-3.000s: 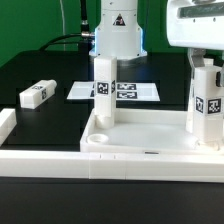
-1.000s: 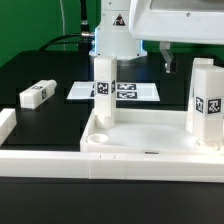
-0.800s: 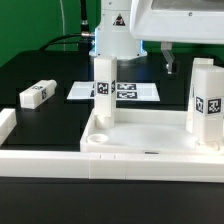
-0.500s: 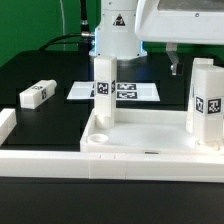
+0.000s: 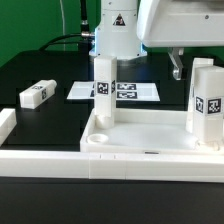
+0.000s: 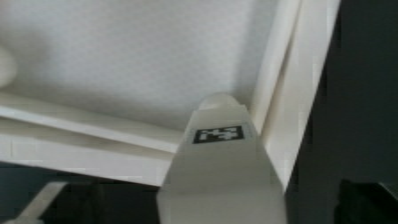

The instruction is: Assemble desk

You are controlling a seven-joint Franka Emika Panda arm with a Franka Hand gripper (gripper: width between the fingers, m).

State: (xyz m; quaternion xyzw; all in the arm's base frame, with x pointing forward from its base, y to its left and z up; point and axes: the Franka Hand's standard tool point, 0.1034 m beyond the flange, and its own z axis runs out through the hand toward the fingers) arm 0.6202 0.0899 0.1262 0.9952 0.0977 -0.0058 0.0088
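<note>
The white desk tabletop point(image 5: 150, 140) lies at the front, rim up. Three legs stand upright in it: one at the exterior view's left corner point(image 5: 102, 90), two at the right, one behind the other. A fourth leg point(image 5: 35, 95) lies loose on the black table. My gripper point(image 5: 188, 62) hangs open just above and beside a right leg, holding nothing; one dark finger point(image 5: 178, 66) shows. In the wrist view that leg point(image 6: 221, 165) rises with its tagged top toward the camera, in line with the gap of the open gripper point(image 6: 205, 208), over the tabletop floor point(image 6: 125, 60).
The marker board point(image 5: 135, 91) lies flat behind the left leg, in front of the robot base point(image 5: 118, 35). White border rails run along the front point(image 5: 40, 160) and stand at the exterior view's left edge point(image 5: 5, 125).
The gripper turned almost in place beside a right leg, jaws opening wider. Legs and tabletop have not moved.
</note>
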